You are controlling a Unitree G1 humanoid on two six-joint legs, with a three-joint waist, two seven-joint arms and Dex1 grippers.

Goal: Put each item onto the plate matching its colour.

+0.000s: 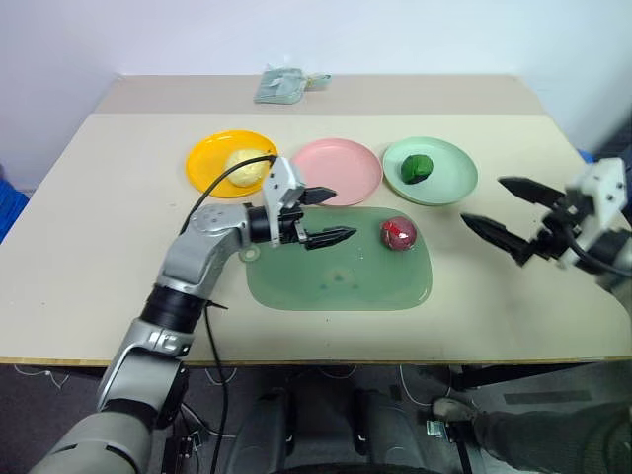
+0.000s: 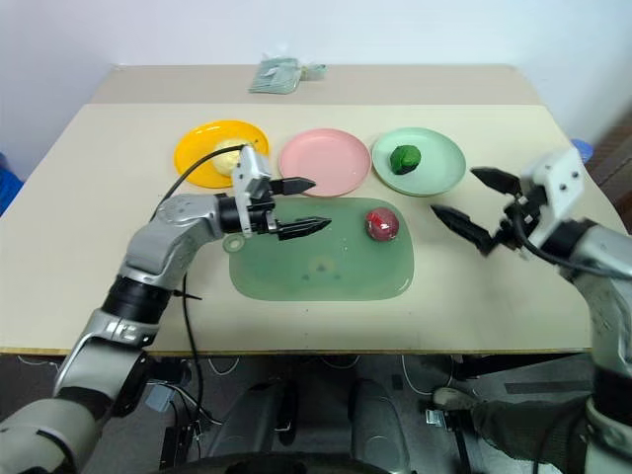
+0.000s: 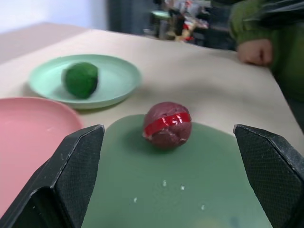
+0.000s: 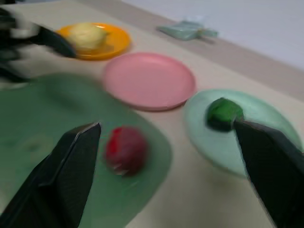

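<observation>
The red-maroon ball lies on the right end of the green mat. My left gripper hangs open over the mat just left of the ball, pointing at it. The pale yellow item rests on the yellow plate. On the mint green plate sits the dark green ball. The pink plate holds nothing. My right gripper stands open to the right of the mat and the green plate, empty.
A crumpled grey-green packet lies at the table's far edge. A person's hand in a green sleeve rests at the right side of the table. The table's near edge runs just below the mat.
</observation>
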